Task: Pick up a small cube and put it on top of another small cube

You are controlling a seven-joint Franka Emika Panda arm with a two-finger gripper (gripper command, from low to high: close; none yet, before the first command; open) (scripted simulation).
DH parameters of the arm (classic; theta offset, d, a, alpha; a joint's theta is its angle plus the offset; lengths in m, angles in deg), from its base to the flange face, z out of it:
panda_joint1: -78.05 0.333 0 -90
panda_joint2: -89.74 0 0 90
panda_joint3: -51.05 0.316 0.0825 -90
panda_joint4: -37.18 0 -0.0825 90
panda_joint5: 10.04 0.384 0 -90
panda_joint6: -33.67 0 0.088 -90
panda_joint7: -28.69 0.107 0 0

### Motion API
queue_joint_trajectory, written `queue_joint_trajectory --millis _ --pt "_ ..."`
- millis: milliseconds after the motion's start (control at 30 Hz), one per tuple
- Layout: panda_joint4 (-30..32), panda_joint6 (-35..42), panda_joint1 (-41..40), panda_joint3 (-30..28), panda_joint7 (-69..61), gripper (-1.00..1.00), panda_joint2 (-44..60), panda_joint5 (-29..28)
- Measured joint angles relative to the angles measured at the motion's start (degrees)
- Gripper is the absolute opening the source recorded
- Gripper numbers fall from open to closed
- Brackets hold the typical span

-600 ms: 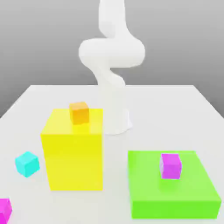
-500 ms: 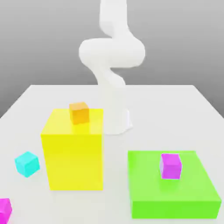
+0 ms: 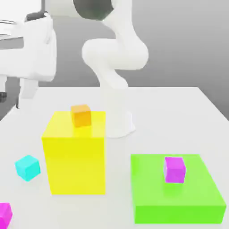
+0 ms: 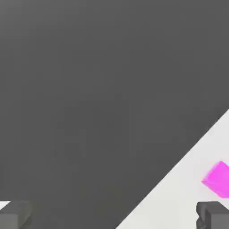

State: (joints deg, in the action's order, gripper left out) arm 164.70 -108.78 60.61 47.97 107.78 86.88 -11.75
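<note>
One small magenta cube [image 3: 174,169] sits on top of the flat green block [image 3: 179,197] at the exterior view's right. A second small magenta cube [image 3: 4,214] lies on the table at the near left corner, cut off by the picture's edge. My gripper [image 3: 15,93] hangs high over the table's left side, far above both cubes. In the hand view my gripper [image 4: 114,217] is open, its two dark fingertips [image 4: 212,214] wide apart with nothing between them. A small magenta cube [image 4: 219,179] shows there on the white table near its edge.
A tall yellow block [image 3: 75,154] stands left of centre with an orange small cube [image 3: 81,115] on top. A cyan small cube [image 3: 27,167] lies on the white table [image 3: 170,116] left of the yellow block. The arm's base [image 3: 117,120] stands behind it.
The arm's hand has swung into the exterior view at the upper left, where before only the base and lower links showed. None of the cubes or blocks has moved.
</note>
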Motion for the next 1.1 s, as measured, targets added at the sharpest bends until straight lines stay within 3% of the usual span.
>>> queue_joint_trajectory --millis 400,533,567,800,1100 --pt "-2.5 -6.1 -6.6 -4.2 13.9 0.00 25.1 6.8" --pt "-4.1 -11.2 -8.2 -3.3 14.0 0.00 33.4 9.0" --pt "-4.6 -12.6 -8.5 -2.9 13.8 -1.00 35.2 9.3" --pt "-4.6 -12.9 -8.5 -2.9 13.8 -1.00 35.6 9.4" --pt "1.3 -1.8 -5.9 -4.1 13.1 -1.00 18.3 4.4"
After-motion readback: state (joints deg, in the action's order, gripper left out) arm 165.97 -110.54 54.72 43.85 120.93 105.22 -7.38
